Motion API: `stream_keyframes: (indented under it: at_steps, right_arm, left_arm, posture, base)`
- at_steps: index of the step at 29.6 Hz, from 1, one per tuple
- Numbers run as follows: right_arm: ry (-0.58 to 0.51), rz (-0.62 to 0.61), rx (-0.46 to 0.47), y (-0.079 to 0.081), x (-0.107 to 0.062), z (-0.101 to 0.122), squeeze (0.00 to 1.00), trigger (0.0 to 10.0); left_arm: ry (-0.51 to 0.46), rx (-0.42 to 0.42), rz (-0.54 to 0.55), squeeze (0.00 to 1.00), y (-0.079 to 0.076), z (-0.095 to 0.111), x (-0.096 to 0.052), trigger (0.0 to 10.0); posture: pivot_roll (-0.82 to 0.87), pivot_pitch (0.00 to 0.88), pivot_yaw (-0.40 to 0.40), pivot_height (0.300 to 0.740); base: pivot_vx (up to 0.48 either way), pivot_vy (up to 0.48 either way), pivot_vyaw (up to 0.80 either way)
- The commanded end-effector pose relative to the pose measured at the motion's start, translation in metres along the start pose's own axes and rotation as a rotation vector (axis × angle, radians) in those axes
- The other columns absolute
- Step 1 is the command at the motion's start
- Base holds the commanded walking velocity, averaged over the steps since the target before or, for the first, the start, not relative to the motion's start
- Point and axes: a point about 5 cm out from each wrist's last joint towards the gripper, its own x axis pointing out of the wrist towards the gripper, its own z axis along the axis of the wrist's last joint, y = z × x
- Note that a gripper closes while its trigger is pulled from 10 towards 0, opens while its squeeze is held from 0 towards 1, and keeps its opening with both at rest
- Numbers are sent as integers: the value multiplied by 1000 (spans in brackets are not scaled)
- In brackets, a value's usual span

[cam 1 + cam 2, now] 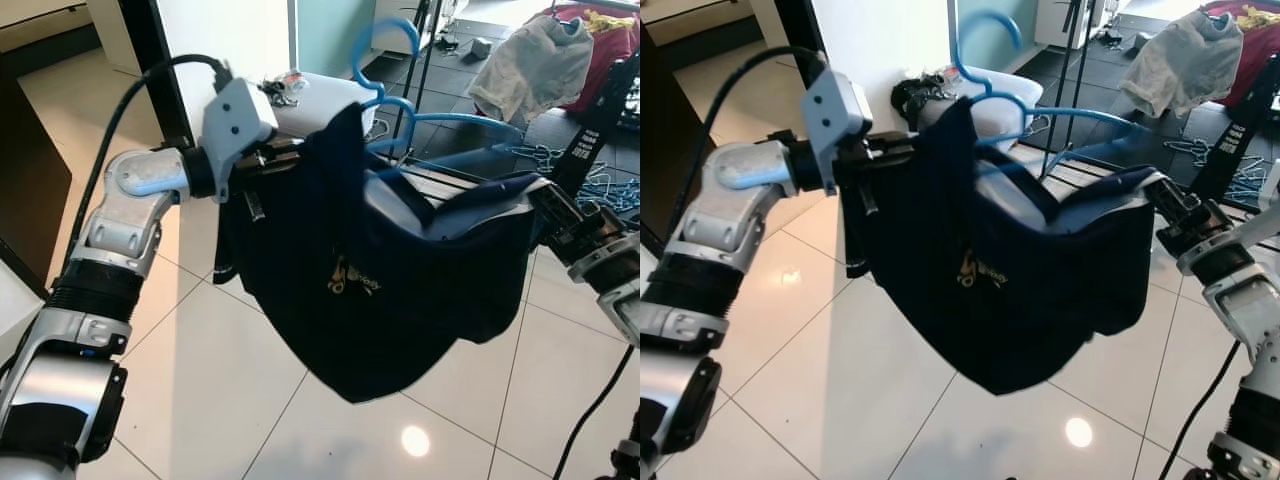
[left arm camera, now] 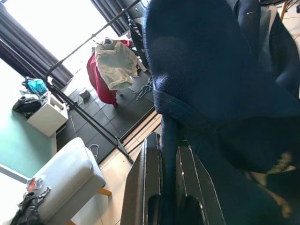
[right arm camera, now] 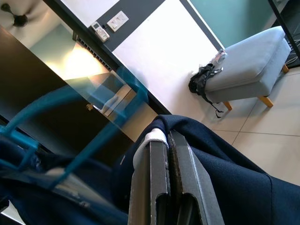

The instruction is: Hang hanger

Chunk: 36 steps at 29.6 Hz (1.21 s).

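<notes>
White tiled floor. Left gripper and right gripper each pinched the navy shirt, mid-frame; blue hanger perched loosely inside. Risk: tilting could tip it out.

Blue plastic hanger, hook end up, curled open at the top; thin bars, partly blurred. Its lower part sits inside a dark navy garment with a small gold print on the front. Garment slung like a hammock, sagging low in the middle, hem hanging free above the tile. One edge is pinched between the left gripper fingers; the opposite edge is pinched between the right gripper fingers. Hanger hook rises between the two grips, above the cloth.
</notes>
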Motion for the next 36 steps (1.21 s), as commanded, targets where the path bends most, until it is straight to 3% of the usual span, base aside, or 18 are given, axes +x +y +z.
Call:
stream_keyframes:
  at_steps: [1,9,14,24,29,36]
  right_arm:
    - [-7,-3,-7,-2,-4,4,0,0]
    - [-14,-32,-26,-7,-8,9,0,0]
    - [-27,-78,-34,-15,-11,15,0,0]
    - [-18,-80,-39,-17,-10,14,0,0]
    - [-17,-78,-40,-16,-10,15,0,0]
    - [-22,-54,-42,-11,-7,18,0,0]
  left_arm:
    - [40,47,7,0,5,-3,-10,10000]
    - [68,82,-8,0,8,-9,-21,10000]
    - [-8,52,-30,0,6,1,-23,10000]
    - [-146,-40,-26,0,10,18,-21,10000]
    - [-136,-36,-71,0,6,16,-21,10000]
    - [-48,38,-143,0,-6,5,-20,10000]
  posture:
    - [-17,137,15,740]
    - [-19,139,13,740]
    - [-18,139,9,740]
    - [-24,134,9,740]
    - [-24,133,9,740]
    - [-24,129,11,740]
  base:
    - [0,0,0]
    - [0,0,0]
    - [0,0,0]
    - [0,0,0]
    - [0,0,0]
    - [0,0,0]
